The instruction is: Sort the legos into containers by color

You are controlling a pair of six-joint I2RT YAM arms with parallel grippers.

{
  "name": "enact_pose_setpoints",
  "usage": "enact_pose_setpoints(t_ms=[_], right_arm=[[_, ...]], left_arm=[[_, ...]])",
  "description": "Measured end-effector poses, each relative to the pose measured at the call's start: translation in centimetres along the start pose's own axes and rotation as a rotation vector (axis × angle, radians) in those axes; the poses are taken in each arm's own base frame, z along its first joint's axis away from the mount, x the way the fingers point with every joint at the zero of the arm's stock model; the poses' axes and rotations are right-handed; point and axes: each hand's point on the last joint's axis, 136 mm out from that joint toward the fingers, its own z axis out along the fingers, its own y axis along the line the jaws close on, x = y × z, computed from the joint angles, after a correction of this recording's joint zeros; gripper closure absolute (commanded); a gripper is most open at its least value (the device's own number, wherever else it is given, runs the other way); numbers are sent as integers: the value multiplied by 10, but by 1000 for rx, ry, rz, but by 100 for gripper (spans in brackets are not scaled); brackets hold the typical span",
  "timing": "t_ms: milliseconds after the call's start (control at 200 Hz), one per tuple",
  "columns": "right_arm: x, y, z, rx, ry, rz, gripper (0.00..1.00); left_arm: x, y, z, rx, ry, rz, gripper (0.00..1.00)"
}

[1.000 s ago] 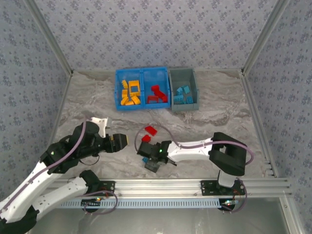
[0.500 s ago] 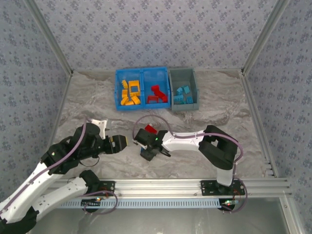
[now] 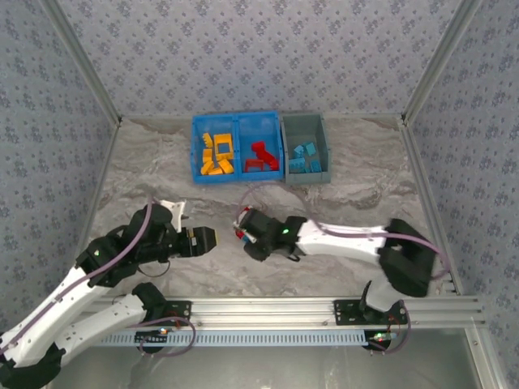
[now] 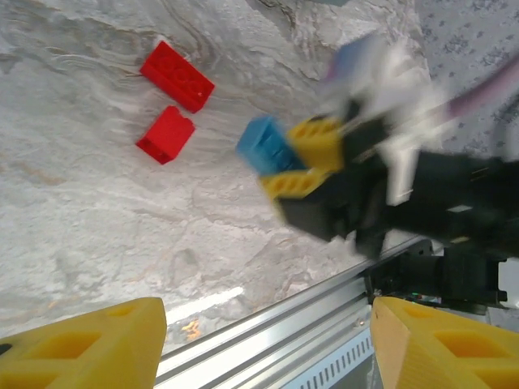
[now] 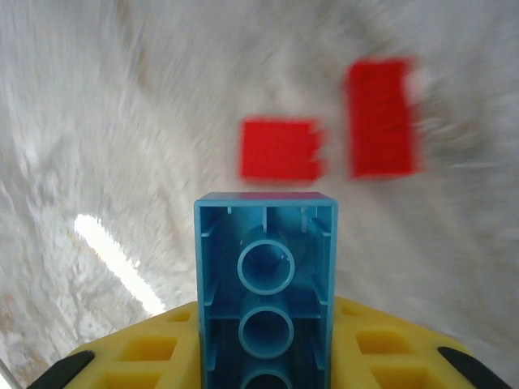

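My right gripper [image 5: 265, 324] is shut on a light blue brick [image 5: 265, 279], whose hollow underside faces the wrist camera. In the left wrist view the same blue brick [image 4: 266, 146] sits between the yellow fingers [image 4: 316, 139] above the table. Two red bricks [image 5: 280, 150] [image 5: 381, 117] lie on the marble just beyond it. From above, the right gripper [image 3: 246, 230] hovers over them. My left gripper [image 3: 204, 241] is open and empty a little to its left. The blue bin [image 3: 197, 146] holds orange-yellow bricks [image 3: 215, 156] and red bricks [image 3: 259, 156]. The grey bin [image 3: 306, 123] holds light blue bricks [image 3: 304, 158].
The aluminium rail [image 3: 268, 308] runs along the near edge and shows close below the left gripper's fingers [image 4: 81, 344]. Patterned walls close off the table's sides and back. Bare marble [image 3: 365, 194] stretches between the arms and the bins.
The right gripper closed on the light blue brick and carried it away from the near rail towards the two red bricks. The left arm barely moved.
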Motion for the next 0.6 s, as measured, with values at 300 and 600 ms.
enact_pose_setpoints(t_ms=[300,600], right_arm=[[-59,-194,-42,373,-129,415,63],[-98,-309,39,492,24,532,65]], left_arm=[[-37,-29,80,-28,47,33,34],[-91,-87,112,39,-44,114,35]])
